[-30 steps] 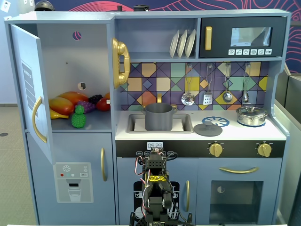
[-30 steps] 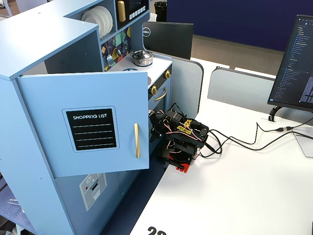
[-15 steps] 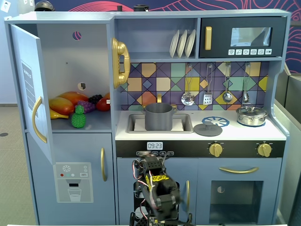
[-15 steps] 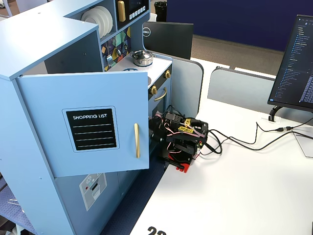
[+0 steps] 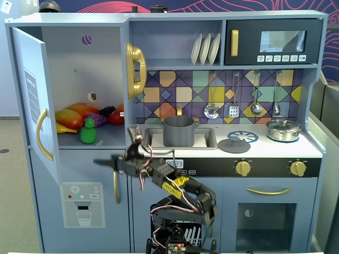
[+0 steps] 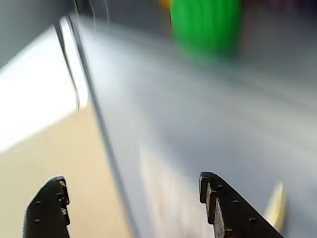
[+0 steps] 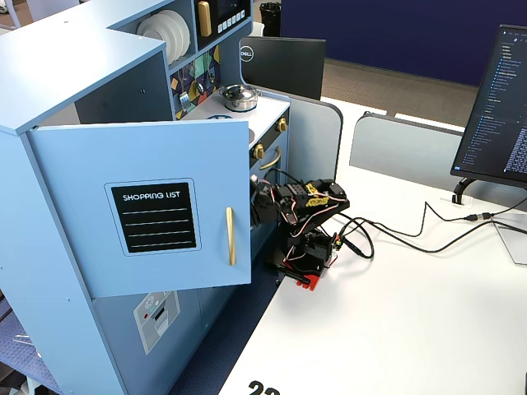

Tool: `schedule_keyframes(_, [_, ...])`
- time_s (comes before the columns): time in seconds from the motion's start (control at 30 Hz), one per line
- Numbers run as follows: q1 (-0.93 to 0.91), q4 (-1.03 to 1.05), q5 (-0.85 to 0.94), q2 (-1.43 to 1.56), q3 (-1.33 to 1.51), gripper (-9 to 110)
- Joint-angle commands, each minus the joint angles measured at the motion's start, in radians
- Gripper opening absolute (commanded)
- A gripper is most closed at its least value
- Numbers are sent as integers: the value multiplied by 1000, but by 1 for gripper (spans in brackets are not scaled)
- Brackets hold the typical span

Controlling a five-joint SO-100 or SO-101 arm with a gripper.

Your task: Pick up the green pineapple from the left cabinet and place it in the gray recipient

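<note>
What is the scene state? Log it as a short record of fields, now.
target: small bright green bumpy toy pineapple, upright at the front of the shelf
cabinet: tall light blue toy-kitchen compartment, its door swung open
destination: dark gray cylindrical toy pot, in the sink, with no lid
tool: two-finger tool open, holding nothing, below the shelf
neighbours: orange, yellow, red and purple toy fruits behind the pineapple
wrist view: blurred; pineapple ahead
</note>
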State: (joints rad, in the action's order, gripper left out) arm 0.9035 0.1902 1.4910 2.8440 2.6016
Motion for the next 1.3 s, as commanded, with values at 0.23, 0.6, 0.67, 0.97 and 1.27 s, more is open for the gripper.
schedule_keyframes(0.23, [-109,-265,29,-445,-364,39])
schedule_keyframes(0.6, [-123,-385,46,-689,-500,43])
schedule_keyframes(0.67, [-120,-385,46,-721,-518,43])
schedule_keyframes(0.97, [-118,-408,37,-908,-675,41])
schedule_keyframes(1.27, [-104,-416,25,-1100,-871,26])
